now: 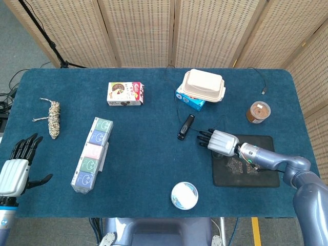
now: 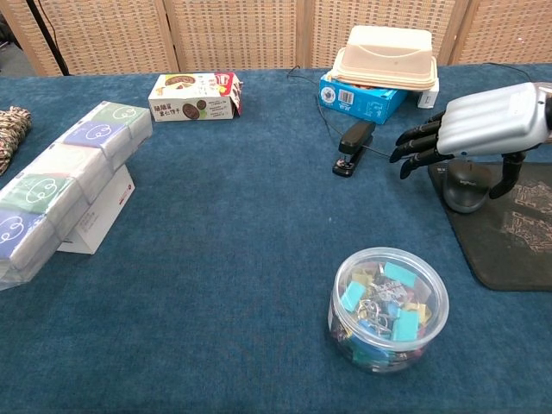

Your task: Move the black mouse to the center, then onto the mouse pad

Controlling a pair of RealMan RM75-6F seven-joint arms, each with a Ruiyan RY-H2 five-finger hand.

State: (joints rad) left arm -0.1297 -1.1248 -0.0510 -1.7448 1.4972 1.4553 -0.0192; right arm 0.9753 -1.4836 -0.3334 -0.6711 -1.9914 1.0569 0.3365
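Note:
The black mouse (image 2: 466,186) sits on the far left corner of the dark mouse pad (image 2: 520,231), with its cable running off toward the back. My right hand (image 2: 483,126) hovers just above it with fingers stretched out to the left and only the thumb hanging down beside the mouse, holding nothing. In the head view the right hand (image 1: 220,142) covers the mouse at the corner of the mouse pad (image 1: 253,169). My left hand (image 1: 16,166) stays off the table's near left edge, fingers spread and empty.
A black stapler (image 2: 354,141) lies just left of the right hand. A round tub of clips (image 2: 388,307) stands near the front. A beige food container on a blue box (image 1: 201,87), a snack box (image 1: 125,94), stacked tissue packs (image 1: 92,154), a rope bundle (image 1: 53,118) and a brown cup (image 1: 258,111) stand around.

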